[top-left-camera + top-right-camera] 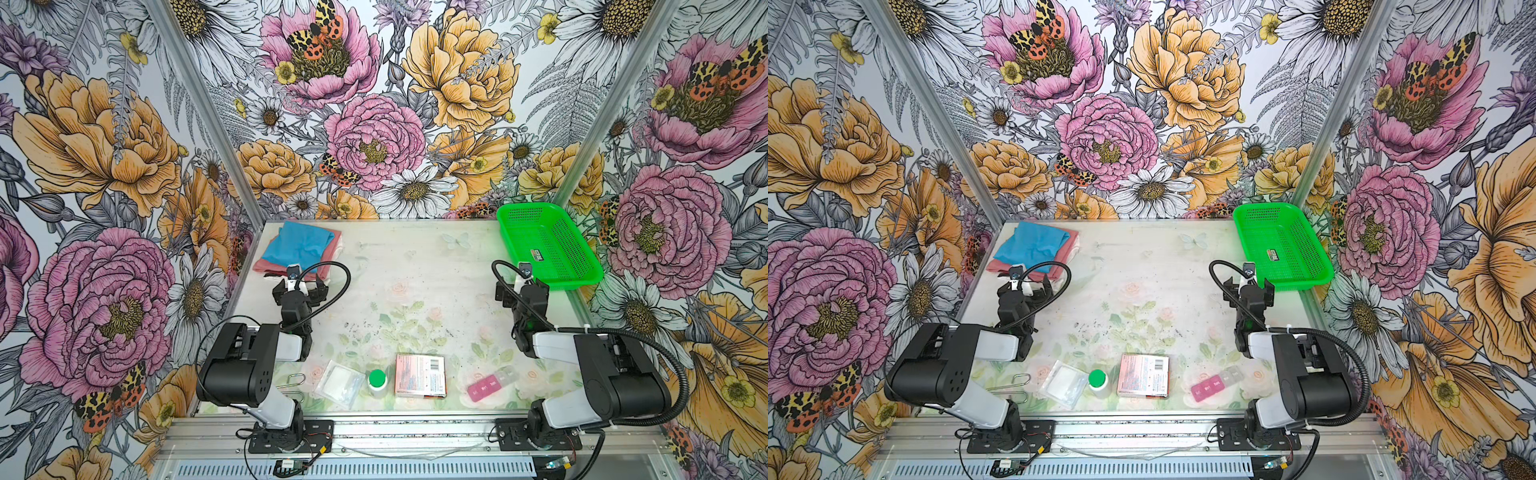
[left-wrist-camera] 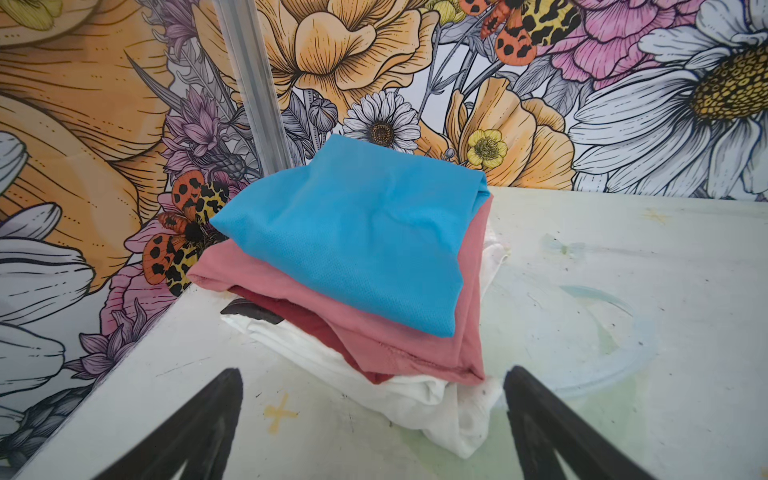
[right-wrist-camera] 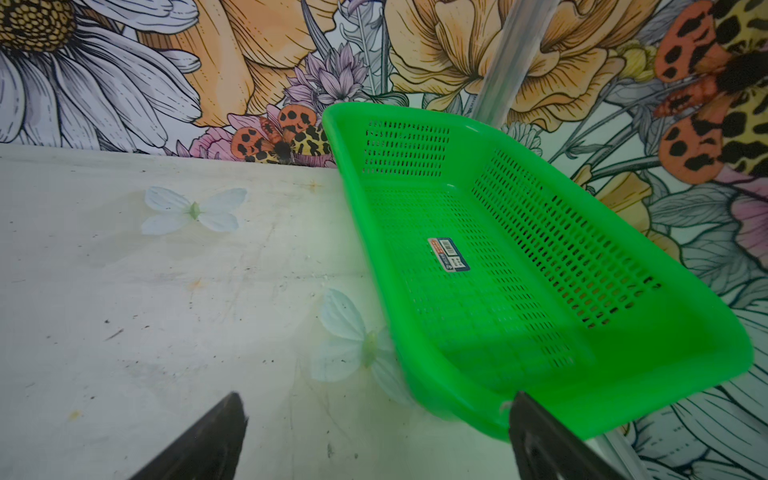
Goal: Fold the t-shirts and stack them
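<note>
Folded sky-blue t-shirt (image 2: 357,232) atop salmon-pink t-shirt (image 2: 415,349) and white fabric (image 2: 415,399), just beyond wide-open, empty left gripper (image 1: 300,287). Right gripper (image 1: 521,286) likewise spread, empty, well apart, beside green mesh basket (image 3: 602,395).

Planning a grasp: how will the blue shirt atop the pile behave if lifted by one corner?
The blue shirt is soft, folded cloth: probably droops and unfolds. It looks light; the pink shirt beneath may drag along.

On the table (image 1: 1142,257), in the far left corner, a blue shirt (image 1: 1034,245) lies folded on a pink shirt (image 1: 999,266). The left gripper (image 1: 1025,289) sits just near of this pile, jaws spread. The right gripper (image 1: 1249,286), also spread, sits beside the green basket (image 1: 1304,283) at far right.
</note>
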Robot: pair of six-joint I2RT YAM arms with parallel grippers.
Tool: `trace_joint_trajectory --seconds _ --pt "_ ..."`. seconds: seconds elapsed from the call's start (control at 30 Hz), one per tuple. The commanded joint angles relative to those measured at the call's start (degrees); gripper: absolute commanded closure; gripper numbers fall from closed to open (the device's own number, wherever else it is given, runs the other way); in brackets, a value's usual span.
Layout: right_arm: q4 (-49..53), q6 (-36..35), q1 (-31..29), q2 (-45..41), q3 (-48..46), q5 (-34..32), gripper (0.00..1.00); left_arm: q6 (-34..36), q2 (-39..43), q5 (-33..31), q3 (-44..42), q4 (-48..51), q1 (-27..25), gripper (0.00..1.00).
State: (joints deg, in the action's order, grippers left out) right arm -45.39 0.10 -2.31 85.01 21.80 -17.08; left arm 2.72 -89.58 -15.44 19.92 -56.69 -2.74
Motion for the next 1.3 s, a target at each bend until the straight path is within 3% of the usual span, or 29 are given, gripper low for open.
trace_joint_trajectory --seconds 0.0,0.93,1.27 --pt "-4.85 5.04 1.33 2.53 0.3 3.27 0.01 -1.6 0.73 2.08 1.03 1.24 0.72 0.01" --pt "-6.56 5.43 1.91 3.03 -0.21 3.63 0.0 -1.72 0.72 2.35 1.09 1.52 0.87 0.01" --pt "-6.51 5.44 1.92 3.05 -0.26 3.64 0.01 -2.59 0.84 10.92 1.83 3.1 3.7 0.01"
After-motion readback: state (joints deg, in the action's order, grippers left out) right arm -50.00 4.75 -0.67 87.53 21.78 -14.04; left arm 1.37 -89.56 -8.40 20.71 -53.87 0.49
